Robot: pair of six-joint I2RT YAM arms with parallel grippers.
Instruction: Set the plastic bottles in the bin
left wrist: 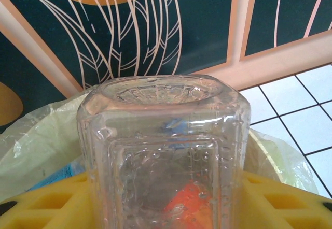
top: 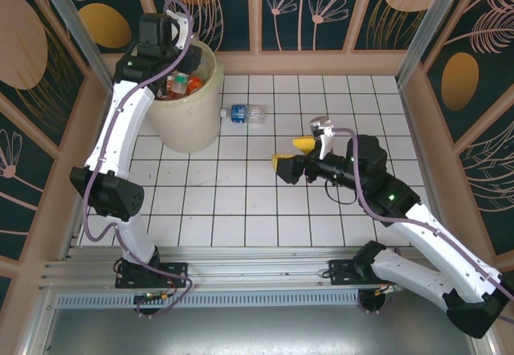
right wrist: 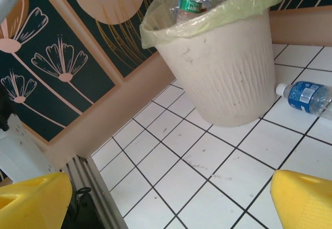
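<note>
L fingers (left wrist: 46, 203) clenched on clear bottle (left wrist: 163, 151) over bin (top: 189, 122); R fingers (right wrist: 303, 198) wide open; blue-label bottle (top: 245, 113) prob. light, crushable, slick, so grab mid-body.

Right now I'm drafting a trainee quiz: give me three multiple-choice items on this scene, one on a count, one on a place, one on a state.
1. How many bottles lie on the tiles? A none; B one; C three.
2. Where is the clear bottle? A on the tiles; B in the left end effector above the bin; C inside the bin.
3. The right end effector is: A open, empty; B shut on a bottle; C shut on the bin's rim.
Answers: B, just the blue-label bottle lies there; B, yellow fingers flank it, bin below; A, its fingers stand wide apart, nothing between.
</note>
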